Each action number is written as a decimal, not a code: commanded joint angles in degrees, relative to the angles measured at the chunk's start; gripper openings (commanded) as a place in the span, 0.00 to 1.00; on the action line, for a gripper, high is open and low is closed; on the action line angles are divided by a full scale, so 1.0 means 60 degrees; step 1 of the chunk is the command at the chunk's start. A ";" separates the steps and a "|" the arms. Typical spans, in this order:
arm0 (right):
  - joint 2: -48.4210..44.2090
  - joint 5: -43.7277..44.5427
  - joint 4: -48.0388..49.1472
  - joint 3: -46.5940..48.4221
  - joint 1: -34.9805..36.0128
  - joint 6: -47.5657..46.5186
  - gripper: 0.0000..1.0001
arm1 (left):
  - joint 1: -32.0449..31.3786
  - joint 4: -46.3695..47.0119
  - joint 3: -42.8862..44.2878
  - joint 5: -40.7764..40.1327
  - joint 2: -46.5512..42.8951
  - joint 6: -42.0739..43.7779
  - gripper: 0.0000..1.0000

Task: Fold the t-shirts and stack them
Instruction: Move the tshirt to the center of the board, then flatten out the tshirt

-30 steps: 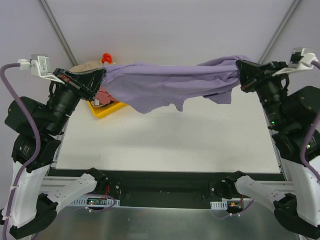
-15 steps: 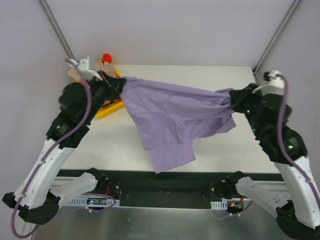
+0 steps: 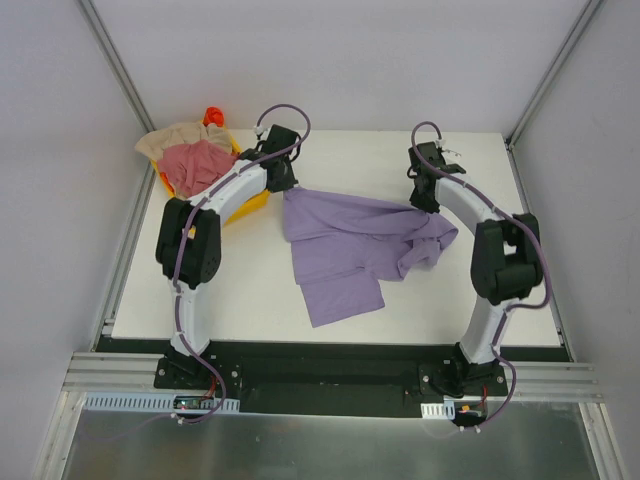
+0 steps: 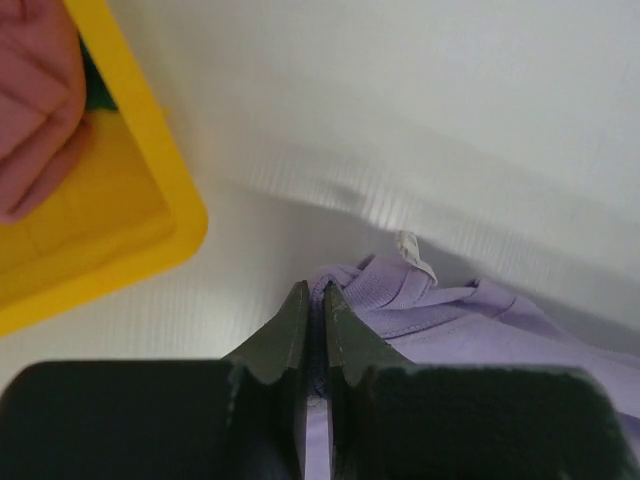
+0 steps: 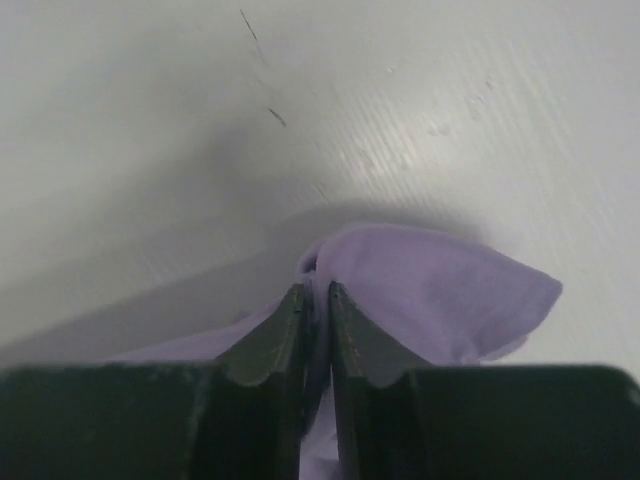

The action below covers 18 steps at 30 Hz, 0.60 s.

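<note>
The lavender t-shirt (image 3: 350, 245) lies spread and rumpled on the white table, stretched between both arms. My left gripper (image 3: 283, 185) is shut on its left top edge by the neck, with the white label (image 4: 412, 250) just beyond the fingertips (image 4: 295, 315). My right gripper (image 3: 428, 203) is shut on the shirt's bunched right edge (image 5: 430, 290), low over the table. The pink-red t-shirt (image 3: 195, 163) and the beige t-shirt (image 3: 170, 138) lie heaped at the back left.
A yellow tray (image 3: 250, 203) holds the heap of shirts at the back left corner; its rim (image 4: 150, 180) is close to my left gripper. A small red object (image 3: 212, 116) stands behind it. The back wall is close behind both grippers.
Both arms have reached forward and down, carrying the lavender shirt from hanging in the air to lying on the table. Both grips hold.
</note>
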 commanded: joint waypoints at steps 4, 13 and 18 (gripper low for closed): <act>0.1437 -0.0126 0.0374 0.2374 -0.0445 -0.0839 0.58 | 0.0311 -0.0766 0.2854 -0.0806 0.1214 0.0997 0.51; -0.3142 -0.0052 0.0869 -0.1031 -0.0504 -0.1470 0.96 | -0.0229 -0.0781 -0.1208 0.1099 -0.2501 0.0356 0.99; -0.6659 -0.0492 0.1354 -0.4562 -0.0592 -0.1661 0.96 | -0.0758 -0.0489 -0.4420 0.2034 -0.4175 -0.0421 0.88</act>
